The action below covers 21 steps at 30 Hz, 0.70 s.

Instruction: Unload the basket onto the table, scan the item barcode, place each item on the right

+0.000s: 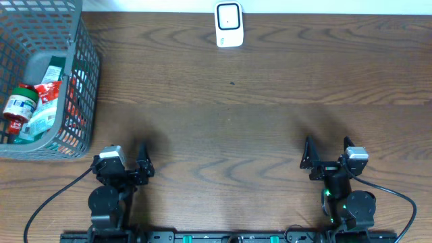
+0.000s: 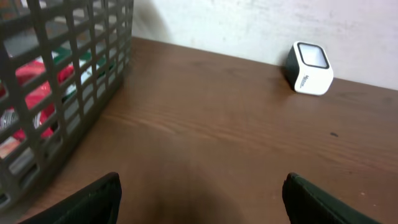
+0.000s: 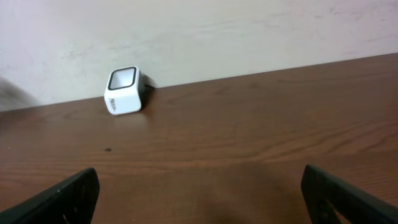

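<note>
- The left gripper [image 1: 125, 155] stands with its jaws spread wide; its fingers [image 2: 102, 200] show only as dark tips at the two lower corners of the left wrist view, with bare wood between them. It holds nothing and touches nothing.
- The right gripper [image 1: 327, 152] is spread at least as wide, its fingers [image 3: 68, 196] likewise at the lower corners of its own view. It is empty too.
- Both arms sit folded low at the near edge of the table [image 1: 229, 115], well apart from each other, each gripper pointing across the wood toward the far side.
- Ahead of the left gripper and off to its left stands a grey mesh basket [image 1: 89, 101]. Its wall fills the left of that wrist view, near the gripper but not touching it.
- Inside the basket lie the items: red and green packets [image 1: 47, 91] and a small jar [image 1: 19, 102] with a red and green label, seen through the mesh. No barcode can be made out.
- The white scanner [image 1: 229, 25] stands at the far edge by the wall, well ahead of both grippers: ahead and right of the left one, ahead and left of the right one.
</note>
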Each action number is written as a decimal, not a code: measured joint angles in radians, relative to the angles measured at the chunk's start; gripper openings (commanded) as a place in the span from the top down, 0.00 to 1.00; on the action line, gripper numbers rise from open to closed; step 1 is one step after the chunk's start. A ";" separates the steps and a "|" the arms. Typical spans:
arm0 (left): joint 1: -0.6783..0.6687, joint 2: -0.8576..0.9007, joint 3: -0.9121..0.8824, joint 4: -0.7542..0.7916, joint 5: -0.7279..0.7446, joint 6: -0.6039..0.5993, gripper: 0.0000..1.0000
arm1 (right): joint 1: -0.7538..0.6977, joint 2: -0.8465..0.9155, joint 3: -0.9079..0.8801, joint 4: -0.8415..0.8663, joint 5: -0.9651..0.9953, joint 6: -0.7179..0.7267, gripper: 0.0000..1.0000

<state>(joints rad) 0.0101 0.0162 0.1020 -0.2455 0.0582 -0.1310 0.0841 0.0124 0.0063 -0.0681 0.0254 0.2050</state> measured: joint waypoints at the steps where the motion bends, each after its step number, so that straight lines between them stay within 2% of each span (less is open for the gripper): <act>1: 0.000 0.009 0.016 -0.037 0.000 -0.003 0.17 | 0.000 0.000 0.000 0.000 0.000 0.000 0.01; 11: 0.000 0.203 0.328 -0.272 0.005 -0.055 0.17 | 0.000 0.000 0.000 0.000 0.000 0.000 0.01; 21: 0.000 0.550 0.764 -0.662 0.009 -0.057 0.17 | 0.000 0.000 0.000 0.000 0.000 0.000 0.01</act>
<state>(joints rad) 0.0101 0.5659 0.8658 -0.9073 0.0673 -0.1879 0.0841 0.0128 0.0063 -0.0685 0.0254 0.2050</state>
